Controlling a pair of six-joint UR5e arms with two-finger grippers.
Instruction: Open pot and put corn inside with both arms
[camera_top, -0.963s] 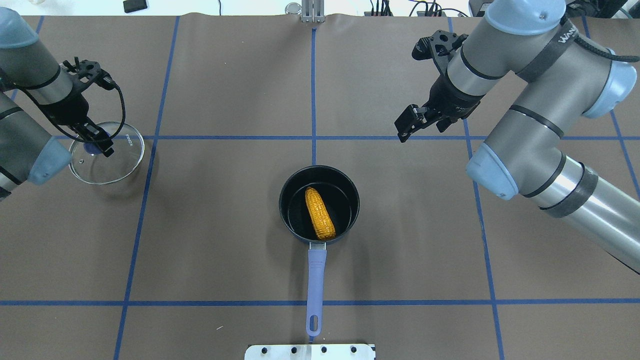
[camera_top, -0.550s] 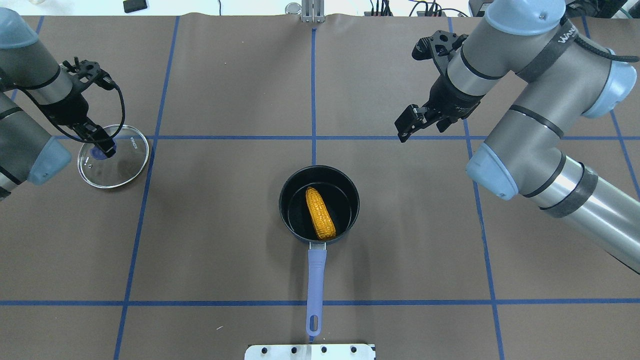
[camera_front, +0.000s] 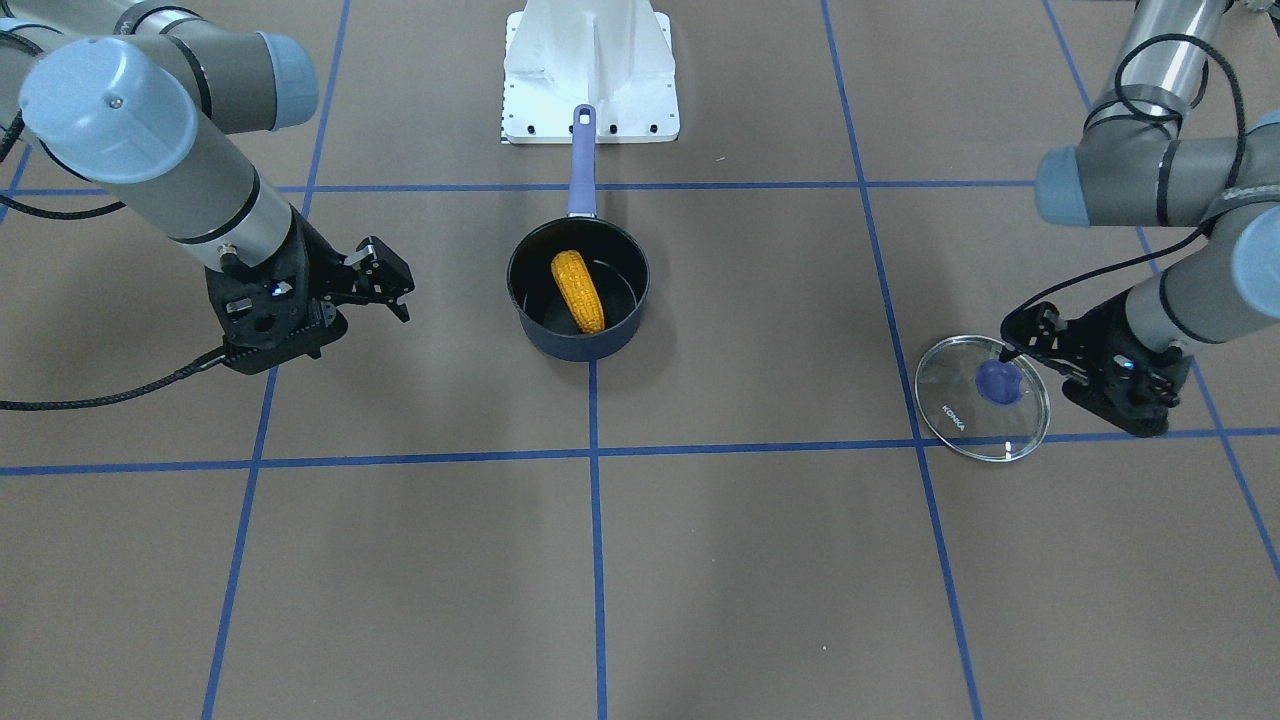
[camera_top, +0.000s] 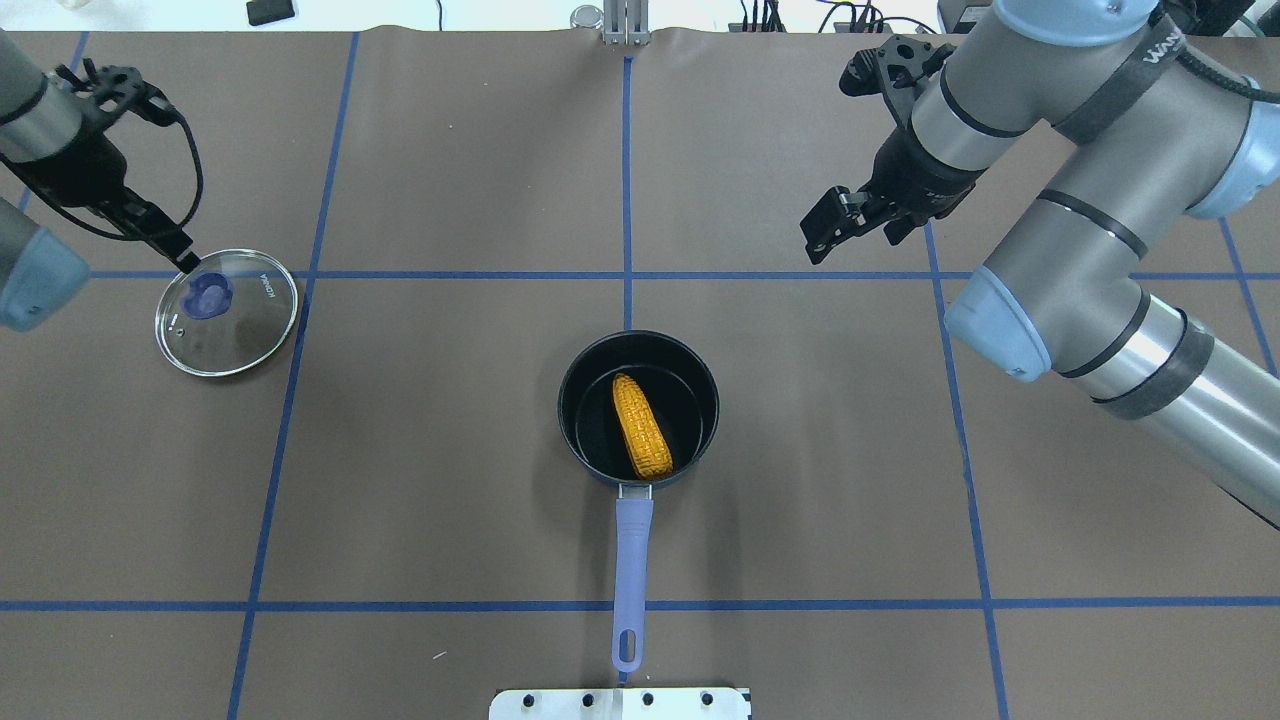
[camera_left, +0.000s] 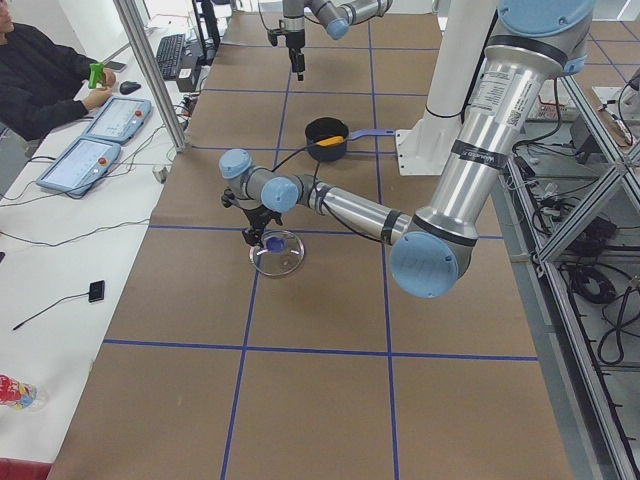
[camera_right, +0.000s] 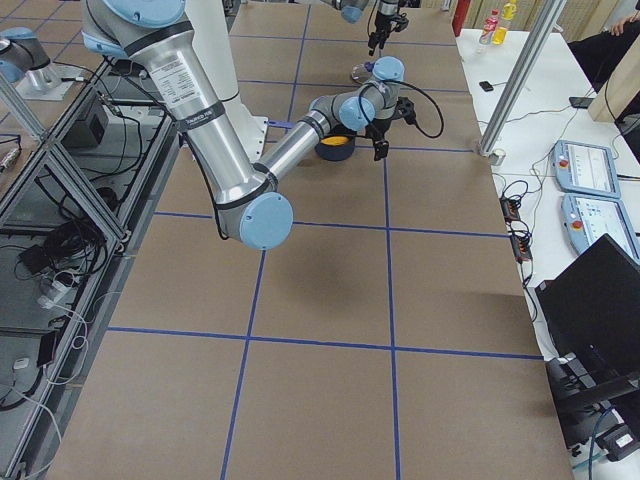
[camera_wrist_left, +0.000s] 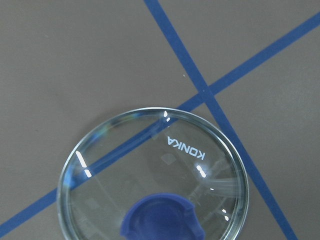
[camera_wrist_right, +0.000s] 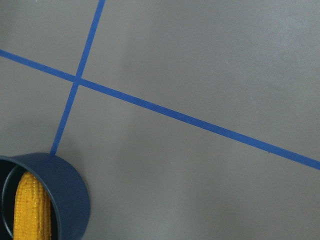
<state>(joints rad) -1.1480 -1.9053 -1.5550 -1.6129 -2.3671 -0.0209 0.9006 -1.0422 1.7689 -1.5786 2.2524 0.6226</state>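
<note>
The dark navy pot (camera_top: 572, 372) stands open at the table's middle, its purple-blue handle (camera_top: 633, 550) pointing at the robot's base. The yellow corn (camera_top: 640, 427) lies inside it; it also shows in the front view (camera_front: 578, 290) and the right wrist view (camera_wrist_right: 31, 210). The glass lid (camera_top: 245, 330) with its blue knob (camera_top: 208, 295) lies flat on the table at the left. My left gripper (camera_top: 180, 255) is open and empty, just beyond the knob and apart from it. My right gripper (camera_top: 845, 238) is open and empty, in the air beyond and right of the pot.
A white base plate (camera_top: 620, 703) sits just past the handle's end. Blue tape lines cross the brown table cover. In the left side view an operator (camera_left: 40, 85) sits at the table's side with control pendants.
My left gripper set the lid down on the table, let go of the knob and drew back away from it. My right gripper moved slightly farther from the pot.
</note>
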